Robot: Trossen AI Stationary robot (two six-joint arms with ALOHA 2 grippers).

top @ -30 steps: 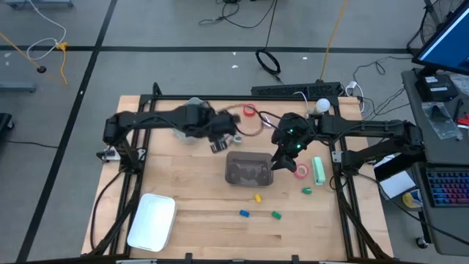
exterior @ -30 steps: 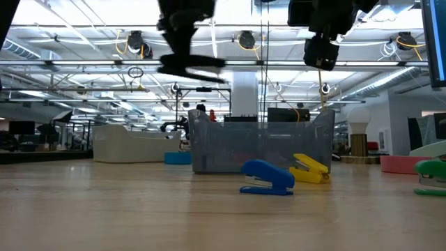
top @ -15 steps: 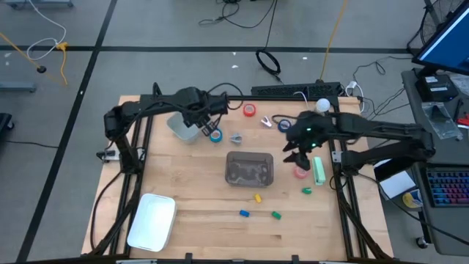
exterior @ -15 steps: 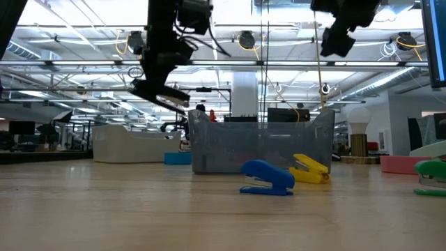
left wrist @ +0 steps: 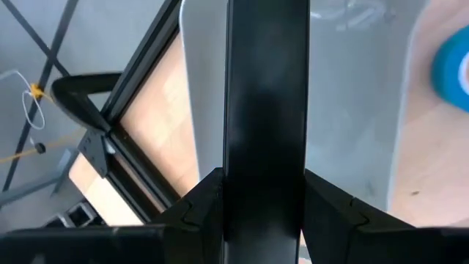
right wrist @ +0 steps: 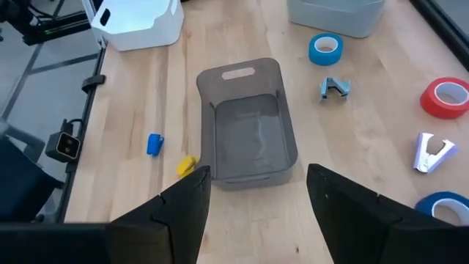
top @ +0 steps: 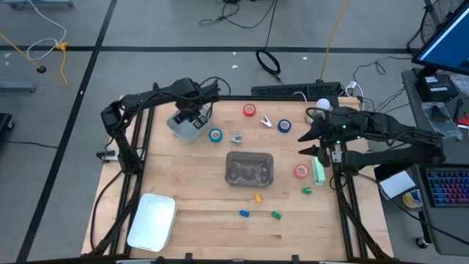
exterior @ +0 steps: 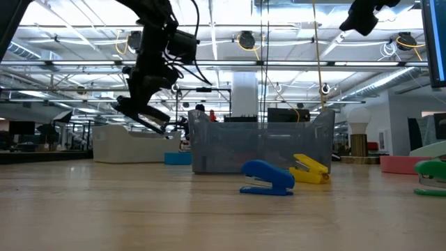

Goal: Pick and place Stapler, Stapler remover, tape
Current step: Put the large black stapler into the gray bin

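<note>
Over grey bin (right wrist: 248, 150), right wrist view alone shows right jaws spread, empty; left jaws' state unclear

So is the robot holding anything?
The left gripper pinches a dark bar by its long sides, above the light grey bin at the back left. The right gripper is open and empty.

Red tape (top: 250, 110), blue tapes (top: 215, 135) (top: 284, 126) and removers (top: 236, 137) (top: 266, 122) are lying behind the bin; small staplers (top: 244, 213) in front.
</note>
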